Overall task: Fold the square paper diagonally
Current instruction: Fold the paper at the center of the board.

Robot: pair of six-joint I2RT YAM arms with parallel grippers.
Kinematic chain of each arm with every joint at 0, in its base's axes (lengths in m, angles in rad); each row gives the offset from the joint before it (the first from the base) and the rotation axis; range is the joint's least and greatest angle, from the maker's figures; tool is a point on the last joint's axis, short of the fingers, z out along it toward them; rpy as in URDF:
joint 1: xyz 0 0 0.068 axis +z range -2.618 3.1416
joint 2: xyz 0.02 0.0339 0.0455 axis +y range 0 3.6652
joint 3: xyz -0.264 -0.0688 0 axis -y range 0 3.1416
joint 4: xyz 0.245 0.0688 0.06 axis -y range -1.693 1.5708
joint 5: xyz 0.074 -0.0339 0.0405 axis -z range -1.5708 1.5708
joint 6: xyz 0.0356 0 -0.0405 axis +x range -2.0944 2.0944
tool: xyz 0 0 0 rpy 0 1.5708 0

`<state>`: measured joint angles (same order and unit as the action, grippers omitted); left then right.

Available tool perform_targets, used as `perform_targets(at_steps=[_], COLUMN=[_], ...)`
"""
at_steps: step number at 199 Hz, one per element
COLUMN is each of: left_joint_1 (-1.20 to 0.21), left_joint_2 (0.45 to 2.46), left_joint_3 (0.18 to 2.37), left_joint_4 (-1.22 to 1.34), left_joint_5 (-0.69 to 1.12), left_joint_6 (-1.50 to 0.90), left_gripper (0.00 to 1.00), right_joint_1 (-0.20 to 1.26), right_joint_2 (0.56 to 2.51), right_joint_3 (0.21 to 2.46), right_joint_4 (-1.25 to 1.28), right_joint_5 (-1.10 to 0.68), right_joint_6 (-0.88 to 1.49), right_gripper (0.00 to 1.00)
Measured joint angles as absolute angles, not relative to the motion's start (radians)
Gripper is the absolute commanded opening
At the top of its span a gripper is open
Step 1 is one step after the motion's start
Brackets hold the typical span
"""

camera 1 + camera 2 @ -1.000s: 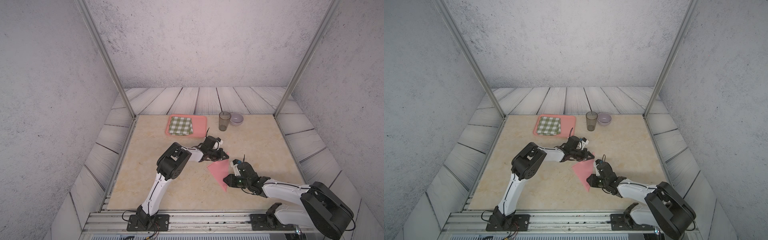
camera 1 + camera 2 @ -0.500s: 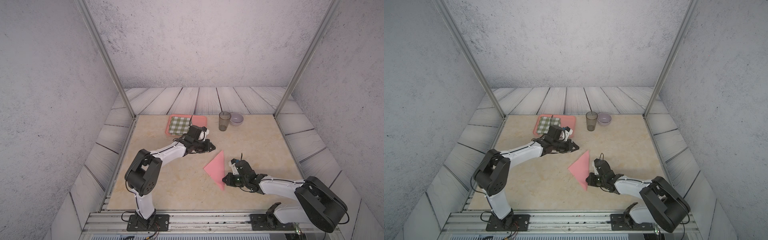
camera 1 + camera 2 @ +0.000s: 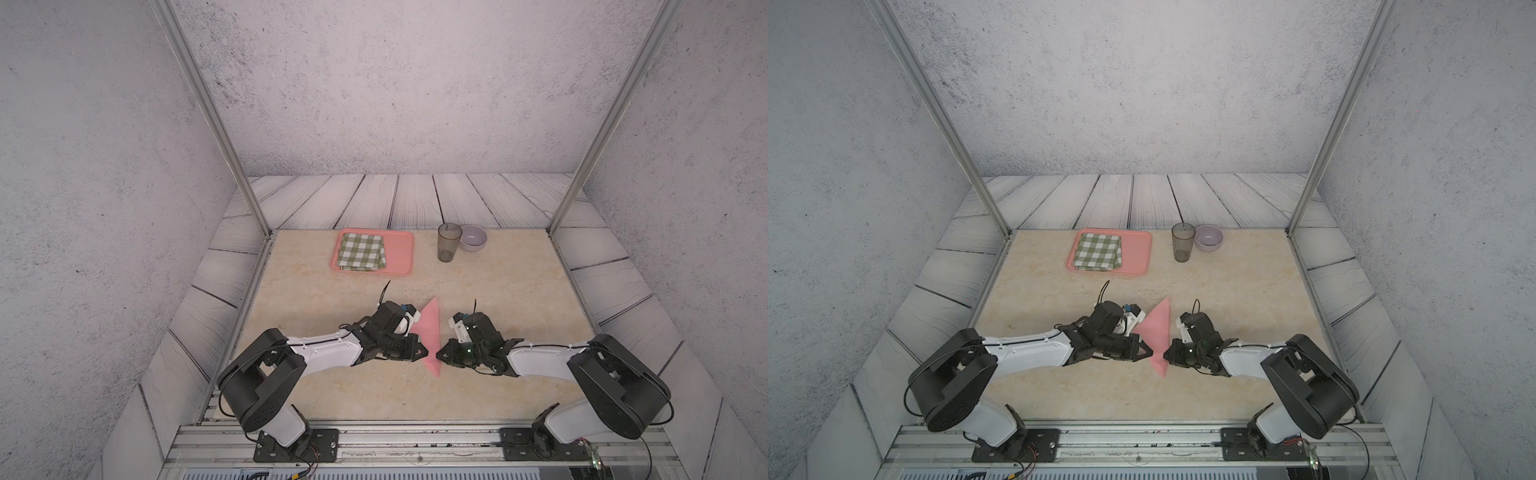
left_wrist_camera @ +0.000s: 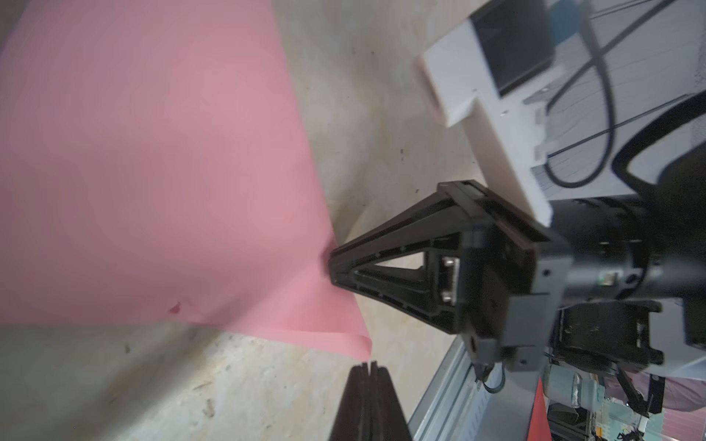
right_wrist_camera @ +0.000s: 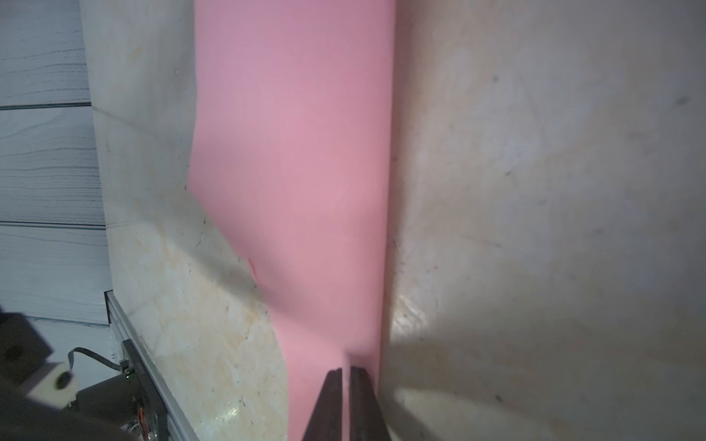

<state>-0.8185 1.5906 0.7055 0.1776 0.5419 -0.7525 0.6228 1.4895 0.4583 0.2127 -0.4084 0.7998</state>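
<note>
Paper (image 3: 430, 332): thin matte pink triangle, 2 layers, flat on beige marbled desk (image 3: 324, 299) btw both hands. L hand (image 3: 425, 352): black tapered fingers pressed together, tips at paper's edge. R hand (image 3: 439, 356): near-closed, thin slit, tips on opposite straight edge.

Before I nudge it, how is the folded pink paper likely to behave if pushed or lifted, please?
The square paper is probably floppy: its free edge runs wavy in the right wrist view. It is likely very light, two thin layers showing at its corner, so a push may buckle it or slide it across the smooth table.
</note>
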Motion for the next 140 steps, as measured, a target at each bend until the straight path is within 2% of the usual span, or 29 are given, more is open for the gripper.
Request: perform_targets(at_steps=[39,140], left_joint_1=[-0.82,-0.86], left_joint_2=[1.716,1.795], left_joint_3=[0.715,0.769], left_joint_4=[0.287,0.356], left_joint_5=[0.527,0.539], left_joint_6=[-0.781,-0.783], left_gripper=[0.0,0.0], right_joint_1=[0.619,0.607], right_joint_2=[1.511,1.542], right_joint_3=[0.465,0.504], right_joint_4=[0.235,0.2], right_joint_5=[-0.43,-0.46], right_joint_6=[0.801,0.839], right_gripper=[0.1,0.1])
